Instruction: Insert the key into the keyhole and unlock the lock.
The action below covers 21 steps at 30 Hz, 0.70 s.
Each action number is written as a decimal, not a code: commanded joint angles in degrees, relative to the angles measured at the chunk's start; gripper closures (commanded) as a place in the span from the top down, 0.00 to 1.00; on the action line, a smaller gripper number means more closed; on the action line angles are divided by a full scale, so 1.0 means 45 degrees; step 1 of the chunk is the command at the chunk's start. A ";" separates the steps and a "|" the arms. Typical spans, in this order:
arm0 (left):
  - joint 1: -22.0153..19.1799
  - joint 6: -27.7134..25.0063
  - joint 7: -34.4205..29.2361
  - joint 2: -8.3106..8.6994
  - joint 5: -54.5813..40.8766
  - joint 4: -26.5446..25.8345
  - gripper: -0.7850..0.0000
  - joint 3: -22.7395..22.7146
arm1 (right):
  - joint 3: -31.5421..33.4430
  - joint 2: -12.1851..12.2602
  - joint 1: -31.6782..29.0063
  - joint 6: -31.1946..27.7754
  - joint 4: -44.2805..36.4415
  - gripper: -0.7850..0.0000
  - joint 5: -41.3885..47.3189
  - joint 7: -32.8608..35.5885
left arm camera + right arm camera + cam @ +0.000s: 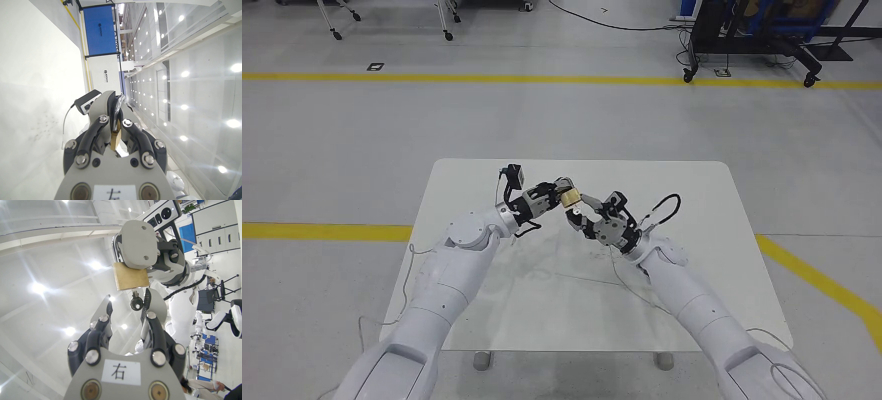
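Insertion judged done: key (136, 303) sits in lock (131, 278), clamped by left gripper (115, 100) toward 12 o'clock over table (692, 200). Right gripper (128, 298), at lock's 4 o'clock, is spread around key, not gripping it. Turning remains.

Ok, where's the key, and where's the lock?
key (135, 301): right wrist view, on its round dark head.
lock (131, 278): right wrist view, on its flat brass side.
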 commanded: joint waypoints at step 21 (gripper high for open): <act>-0.0294 0.1522 0.1147 -0.0261 0.1424 0.0370 0.00 0.1039 | 0.4076 0.2059 -0.2419 -0.0706 -0.2527 1.00 -0.4493 -0.0757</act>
